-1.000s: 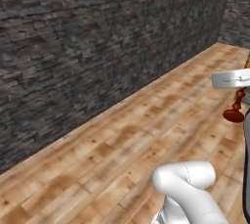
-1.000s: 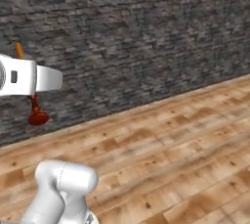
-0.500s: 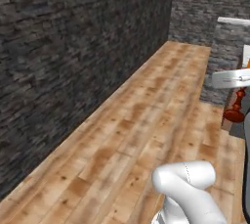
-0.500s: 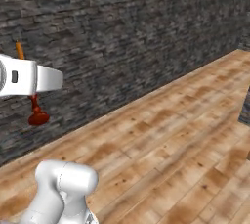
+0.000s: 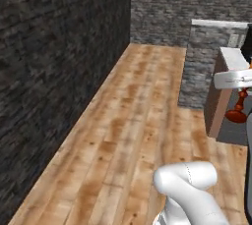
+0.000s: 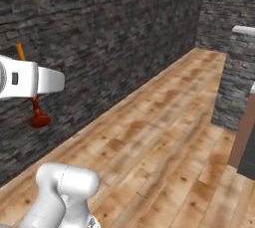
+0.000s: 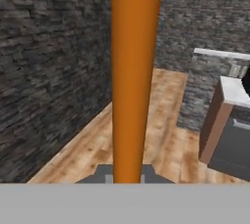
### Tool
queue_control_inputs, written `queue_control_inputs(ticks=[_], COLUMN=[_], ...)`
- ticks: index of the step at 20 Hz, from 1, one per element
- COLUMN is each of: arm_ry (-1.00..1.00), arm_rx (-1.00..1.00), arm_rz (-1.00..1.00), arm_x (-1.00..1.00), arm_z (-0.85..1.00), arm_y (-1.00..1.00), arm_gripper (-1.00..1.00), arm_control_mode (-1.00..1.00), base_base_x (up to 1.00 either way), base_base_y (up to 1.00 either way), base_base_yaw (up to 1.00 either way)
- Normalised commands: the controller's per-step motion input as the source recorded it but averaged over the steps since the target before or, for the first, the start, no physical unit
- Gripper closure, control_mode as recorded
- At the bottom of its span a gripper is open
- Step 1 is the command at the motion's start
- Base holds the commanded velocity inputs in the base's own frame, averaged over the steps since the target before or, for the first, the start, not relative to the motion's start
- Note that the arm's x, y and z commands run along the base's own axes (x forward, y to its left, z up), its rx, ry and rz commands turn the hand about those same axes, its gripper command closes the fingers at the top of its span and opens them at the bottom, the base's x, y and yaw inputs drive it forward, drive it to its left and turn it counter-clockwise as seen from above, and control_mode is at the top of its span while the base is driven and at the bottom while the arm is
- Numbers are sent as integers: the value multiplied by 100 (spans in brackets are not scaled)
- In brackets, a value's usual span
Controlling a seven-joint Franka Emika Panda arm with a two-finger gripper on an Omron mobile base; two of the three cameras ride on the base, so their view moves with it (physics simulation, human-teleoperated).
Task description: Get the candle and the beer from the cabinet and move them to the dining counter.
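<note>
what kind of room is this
Probably a home interior, a passage at the edge of a kitchen or dining area. A wood plank floor runs along a dark stone wall, and ahead stands a white-topped counter with a grey stone end. The gripper carries a candle.

You can't see the gripper's fingertips in the base views: the white hand hides them and the middle of the candle. In the right base view its orange tip pokes above the hand and its dark red holder hangs below. In the hand view the candle's lower end is cut off at the bottom. The dining counter runs off the right edge.
</note>
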Motion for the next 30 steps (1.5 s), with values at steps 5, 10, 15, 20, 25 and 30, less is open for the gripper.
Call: queue_control_inputs(ticks=[5,10,15,20,25,30], arm_ry=[0,0,0,0,0,0], arm_rx=[0,0,0,0,0,0], arm_rz=[0,0,0,0,0,0], arm_x=[0,0,0,0,0,0], arm_z=[0,0,0,0,0,0], arm_y=[0,0,0,0,0,0], arm_gripper=[100,100,100,100,100,100], arm_control_mode=[100,100,100,100,100,100], base_base_x=[100,100,100,100,96,91], base_base_y=[49,64,61,60,38,24], base_base_yaw=[-37,-34,-34,-34,-30,-22])
